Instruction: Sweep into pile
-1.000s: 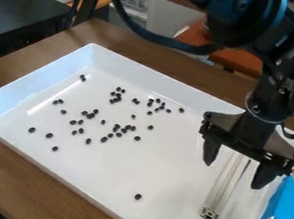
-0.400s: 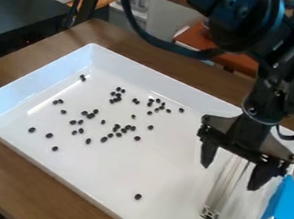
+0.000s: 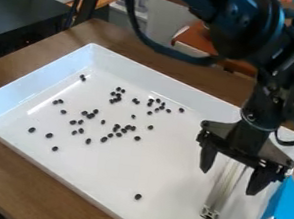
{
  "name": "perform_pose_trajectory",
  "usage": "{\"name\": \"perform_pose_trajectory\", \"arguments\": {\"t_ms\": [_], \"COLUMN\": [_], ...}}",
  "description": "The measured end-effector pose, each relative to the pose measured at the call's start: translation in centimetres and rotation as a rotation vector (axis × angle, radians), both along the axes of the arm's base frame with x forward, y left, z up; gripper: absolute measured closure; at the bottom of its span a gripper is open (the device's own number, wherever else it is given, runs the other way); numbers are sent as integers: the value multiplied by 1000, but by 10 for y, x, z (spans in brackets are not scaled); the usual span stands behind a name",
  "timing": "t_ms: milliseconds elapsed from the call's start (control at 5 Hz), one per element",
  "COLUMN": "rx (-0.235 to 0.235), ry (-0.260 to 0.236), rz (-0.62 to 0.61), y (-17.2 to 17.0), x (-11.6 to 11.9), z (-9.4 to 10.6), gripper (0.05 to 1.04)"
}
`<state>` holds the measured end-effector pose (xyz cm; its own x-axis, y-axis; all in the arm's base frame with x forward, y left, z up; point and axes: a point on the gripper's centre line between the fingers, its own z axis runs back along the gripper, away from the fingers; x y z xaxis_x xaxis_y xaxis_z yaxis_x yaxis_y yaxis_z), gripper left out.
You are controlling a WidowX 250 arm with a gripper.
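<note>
My gripper (image 3: 227,178) hangs over the right part of the white tray (image 3: 121,171), its two black fingers spread wide apart. Between and below them a metal bar (image 3: 223,189) lies on the tray floor, its near end toward the front edge and its far end hidden behind the gripper. Nothing is held. Small dark beans (image 3: 120,128) are scattered across the tray's left and middle. A lone bean (image 3: 138,196) lies nearer the front, left of the bar's near end.
The tray's raised walls surround the work area on a wooden table (image 3: 39,184). A blue object (image 3: 289,204) stands against the tray's right side. Behind are a reddish-brown surface (image 3: 250,63) and a dark counter (image 3: 20,15) at upper left.
The gripper has first shifted slightly left, then dropped a little lower over the metal bar. Its fingers stay apart; beans, bar and tray have not moved.
</note>
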<state>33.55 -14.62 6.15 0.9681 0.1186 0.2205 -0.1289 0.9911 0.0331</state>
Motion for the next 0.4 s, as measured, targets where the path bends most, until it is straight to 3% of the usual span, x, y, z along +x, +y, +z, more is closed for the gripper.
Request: {"name": "perform_pose_trajectory", "arguments": {"t_ms": [200,400], "rx": [2,-22], "ry": [19,28], "rz": [12,20], "y": [1,3], "x": [0,3], "z": [-7,-4], "gripper": [123,404]}}
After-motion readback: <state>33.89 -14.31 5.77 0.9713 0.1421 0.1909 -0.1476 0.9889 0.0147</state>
